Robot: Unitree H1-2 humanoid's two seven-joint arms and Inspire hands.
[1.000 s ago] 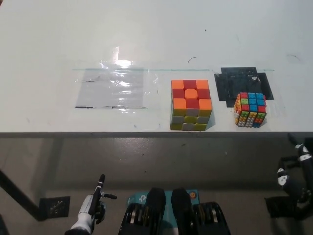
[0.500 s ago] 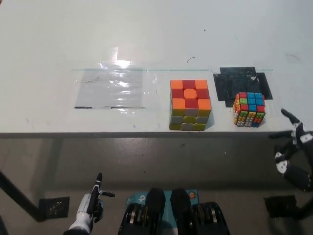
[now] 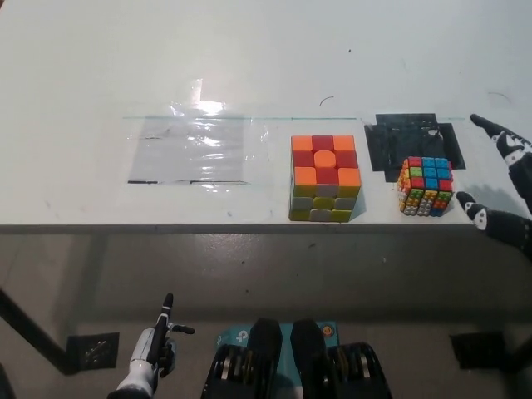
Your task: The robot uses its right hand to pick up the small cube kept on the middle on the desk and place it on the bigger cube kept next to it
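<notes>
1. Right hand (image 3: 503,187) hovers spread and empty beside the small cube (image 3: 425,186).
2. Small cube sits untouched on my worktop (image 3: 249,58), near the bigger cube (image 3: 325,178).
3. Left hand (image 3: 154,349) rests low, fingers apart, empty.

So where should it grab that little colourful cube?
Probably across two opposite upright faces of the small cube, coming from the right, where the open right hand already is. The cube sits flat near the desk edge, with the bigger cube clear on its left.
</notes>
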